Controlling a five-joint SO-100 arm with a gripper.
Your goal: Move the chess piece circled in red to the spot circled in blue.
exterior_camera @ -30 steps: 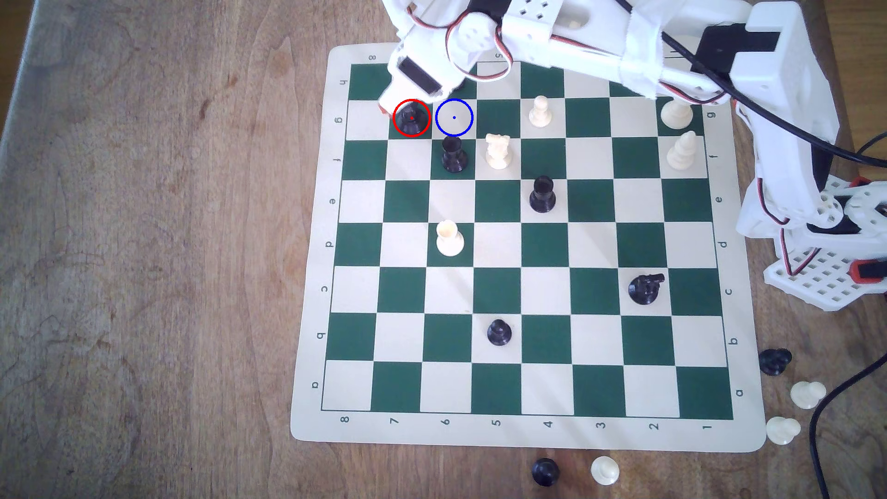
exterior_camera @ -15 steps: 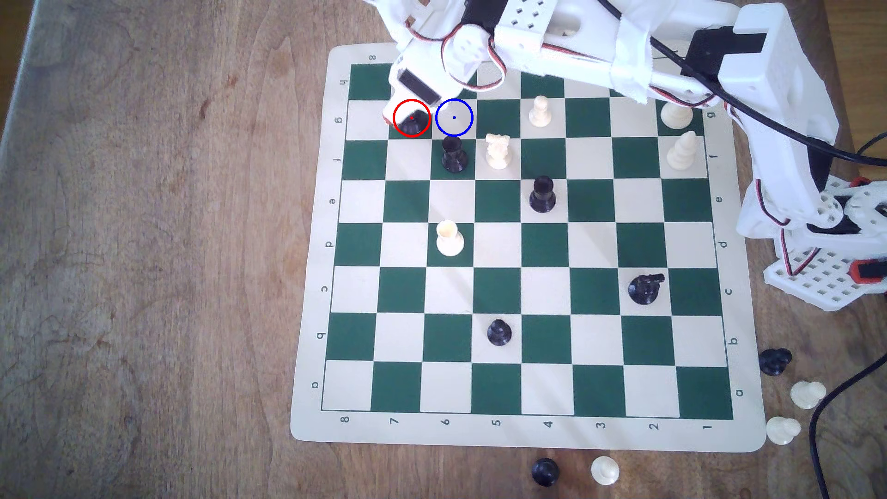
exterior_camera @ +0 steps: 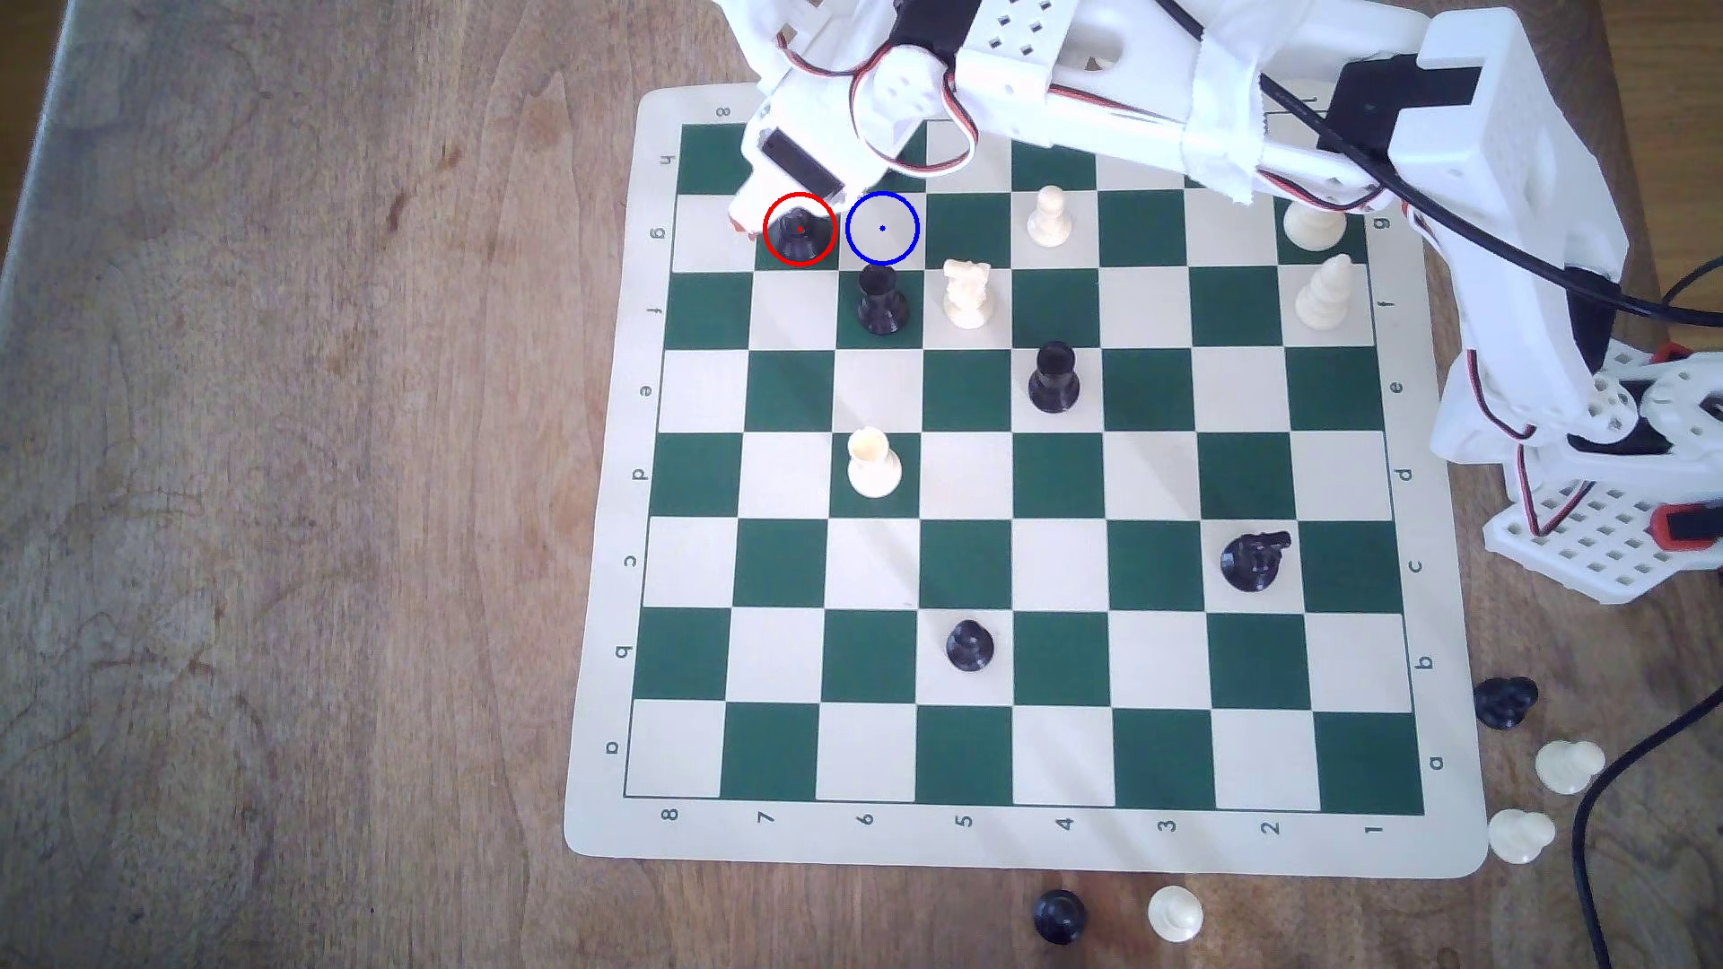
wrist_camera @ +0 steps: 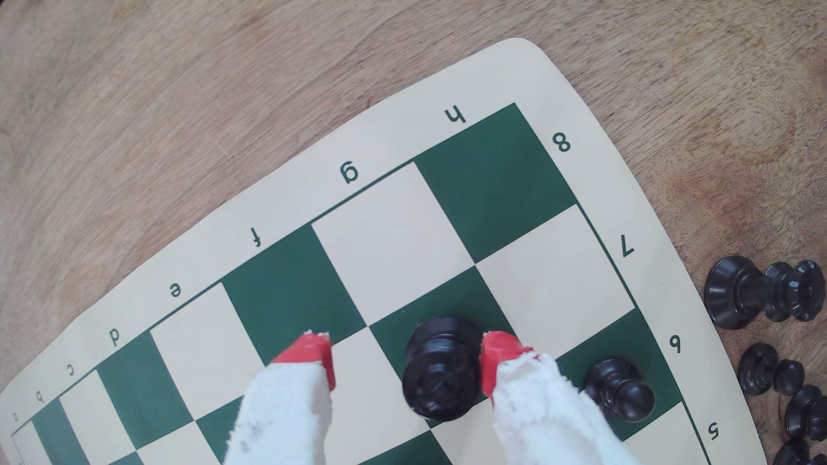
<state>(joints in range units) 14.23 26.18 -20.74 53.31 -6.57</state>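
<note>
A green-and-cream chess mat [exterior_camera: 597, 708] lies on a worn wooden table [exterior_camera: 280, 466]. The white arm reaches low over rank g, its pincer [wrist_camera: 407, 353] spread wide. Between its 2 red fingertips [wrist_camera: 496, 353] stands the black piece [wrist_camera: 441, 371], touching 1 tip; the blue-ringed square [exterior_camera: 882, 228] lies just beside.

On my screen I saw a chessboard mat [exterior_camera: 606, 652] on a wooden table [exterior_camera: 280, 466]. A black knight [exterior_camera: 1254, 561] stood near the mat's right edge in the exterior view. Three spare pieces, a black one [exterior_camera: 1059, 915] among them, lay on the table around the near right corner.
</note>
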